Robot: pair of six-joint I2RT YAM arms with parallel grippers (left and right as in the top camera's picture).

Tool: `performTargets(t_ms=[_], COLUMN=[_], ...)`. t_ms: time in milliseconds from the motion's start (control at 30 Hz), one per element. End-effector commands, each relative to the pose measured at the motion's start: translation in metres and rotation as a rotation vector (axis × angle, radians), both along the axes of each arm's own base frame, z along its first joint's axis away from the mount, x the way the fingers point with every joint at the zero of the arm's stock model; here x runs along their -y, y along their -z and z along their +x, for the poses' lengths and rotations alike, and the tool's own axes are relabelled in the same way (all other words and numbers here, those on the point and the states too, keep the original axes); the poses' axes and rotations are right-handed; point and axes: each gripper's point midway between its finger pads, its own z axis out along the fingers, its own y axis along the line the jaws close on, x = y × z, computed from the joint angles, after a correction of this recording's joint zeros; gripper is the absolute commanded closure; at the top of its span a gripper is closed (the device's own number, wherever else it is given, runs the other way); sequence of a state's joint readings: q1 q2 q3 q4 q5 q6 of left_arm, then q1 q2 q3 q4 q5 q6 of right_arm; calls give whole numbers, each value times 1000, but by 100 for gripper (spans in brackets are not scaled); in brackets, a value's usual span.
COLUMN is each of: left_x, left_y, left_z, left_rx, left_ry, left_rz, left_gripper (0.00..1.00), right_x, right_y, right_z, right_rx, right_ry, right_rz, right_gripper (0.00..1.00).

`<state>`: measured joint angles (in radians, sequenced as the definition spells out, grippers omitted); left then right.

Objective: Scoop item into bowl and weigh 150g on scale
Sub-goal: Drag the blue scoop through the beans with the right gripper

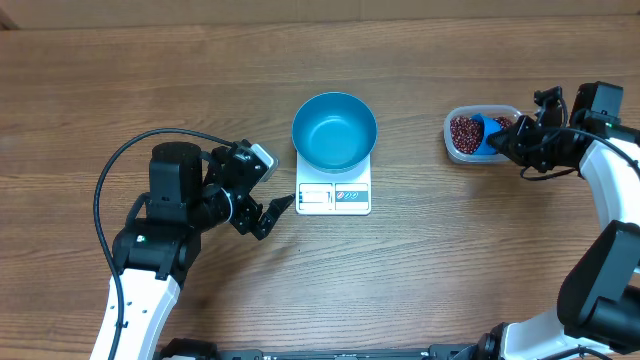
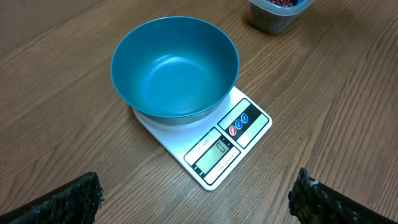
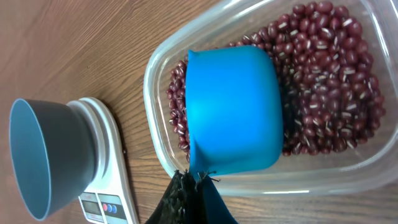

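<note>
My right gripper (image 3: 189, 193) pinches the small blue plastic scoop (image 3: 233, 118) in maroon beans (image 3: 329, 93); round teal bowl (image 1: 334, 130) lies left; left gripper (image 1: 270, 185) gapes.

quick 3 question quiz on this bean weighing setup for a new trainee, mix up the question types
1. True or false: the bowl on the scale already holds beans.
2. Where is the scoop? A: in the tub, among the beans. B: in the bowl. C: on the scale.
3. Which gripper stands open?

Key
1. False: the bowl is empty.
2. A
3. The left gripper; the right gripper is shut on the scoop's handle.
</note>
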<state>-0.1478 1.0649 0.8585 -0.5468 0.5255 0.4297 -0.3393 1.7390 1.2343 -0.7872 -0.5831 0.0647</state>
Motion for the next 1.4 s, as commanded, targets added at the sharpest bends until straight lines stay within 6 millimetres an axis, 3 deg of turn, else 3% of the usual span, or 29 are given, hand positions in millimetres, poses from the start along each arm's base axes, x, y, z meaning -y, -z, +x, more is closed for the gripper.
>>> performTargets(t_ms=[0,867,1367], left_x=[-3,-3,-3], left_y=[1,1,1], left_z=[0,0,0], left_rx=[12,12,12], left_ry=[0,0,0], left_rz=[14,14,14], left_gripper=[0,1,0], right_x=[-2,0,29], right_y=[25,27,13], right_z=[-14,-15,-20], right_rx=[-121,-159,-92], right_ry=[49,127,169], right_rz=[51,88,204], right_gripper=[96,96,96])
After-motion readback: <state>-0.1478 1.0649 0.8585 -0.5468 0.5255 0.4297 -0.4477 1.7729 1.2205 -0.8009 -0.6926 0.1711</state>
